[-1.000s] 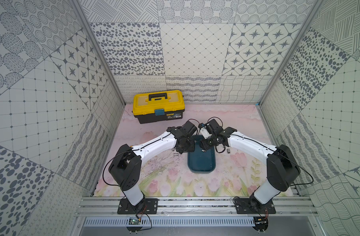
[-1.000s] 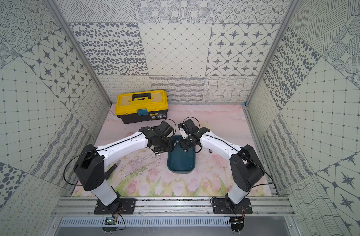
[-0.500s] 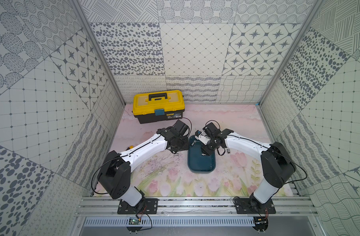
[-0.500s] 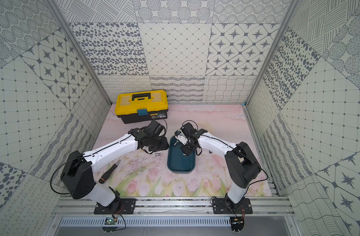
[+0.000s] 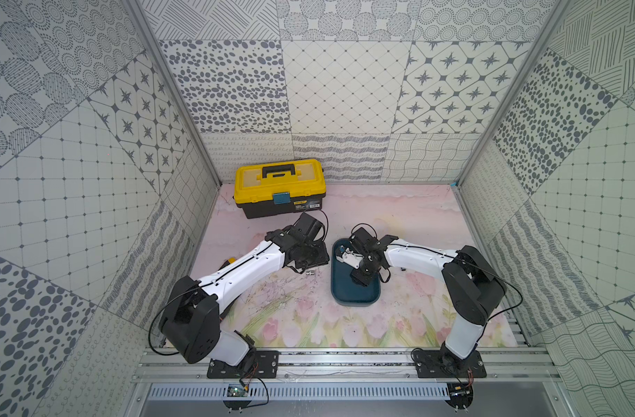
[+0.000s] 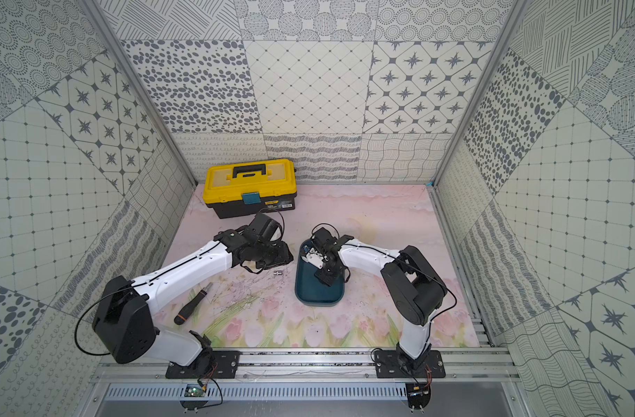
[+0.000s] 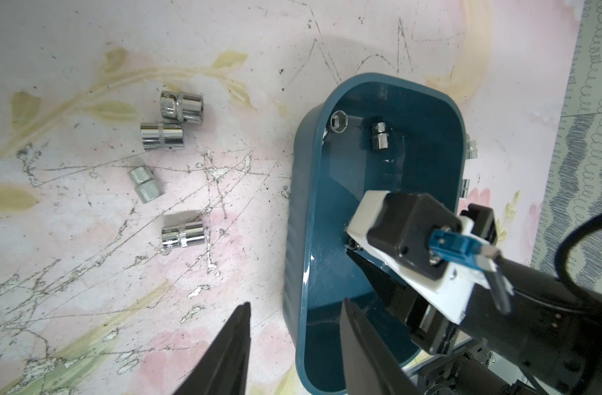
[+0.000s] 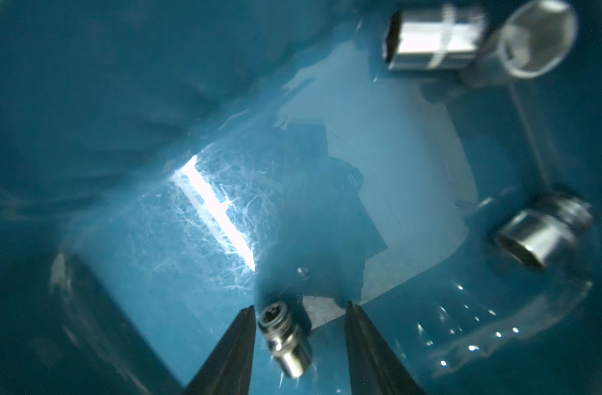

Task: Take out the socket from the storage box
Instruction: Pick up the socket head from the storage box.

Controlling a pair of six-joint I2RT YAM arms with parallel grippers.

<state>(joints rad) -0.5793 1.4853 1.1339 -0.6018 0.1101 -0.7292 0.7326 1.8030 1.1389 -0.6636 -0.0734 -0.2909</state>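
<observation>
The storage box point(image 5: 355, 294) point(image 6: 319, 294) is a dark teal tub in the middle of the mat. My right gripper point(image 8: 299, 309) point(image 5: 361, 278) reaches down inside it, open, with a small chrome socket point(image 8: 284, 338) lying between its fingers. One finger touches the socket; the other stands apart. Three more sockets point(image 8: 433, 37) point(image 8: 537, 37) point(image 8: 539, 236) lie at the box's far end. My left gripper point(image 7: 296, 302) point(image 5: 307, 254) is open at the box's left side, holding nothing; in the left wrist view the box wall point(image 7: 294, 219) lies between its fingers.
Several loose sockets point(image 7: 182, 234) point(image 7: 162, 136) lie on the mat left of the box, one showing in both top views point(image 5: 310, 273) point(image 6: 279, 273). Two more point(image 7: 470, 150) lie beyond its right wall. A yellow toolbox point(image 5: 280, 187) stands at the back left. A screwdriver point(image 6: 193, 303) lies under the left arm.
My left gripper has moved slightly leftward at the box's left side. The right gripper has come nearer and lower into the box, its jaws narrowing around a socket.
</observation>
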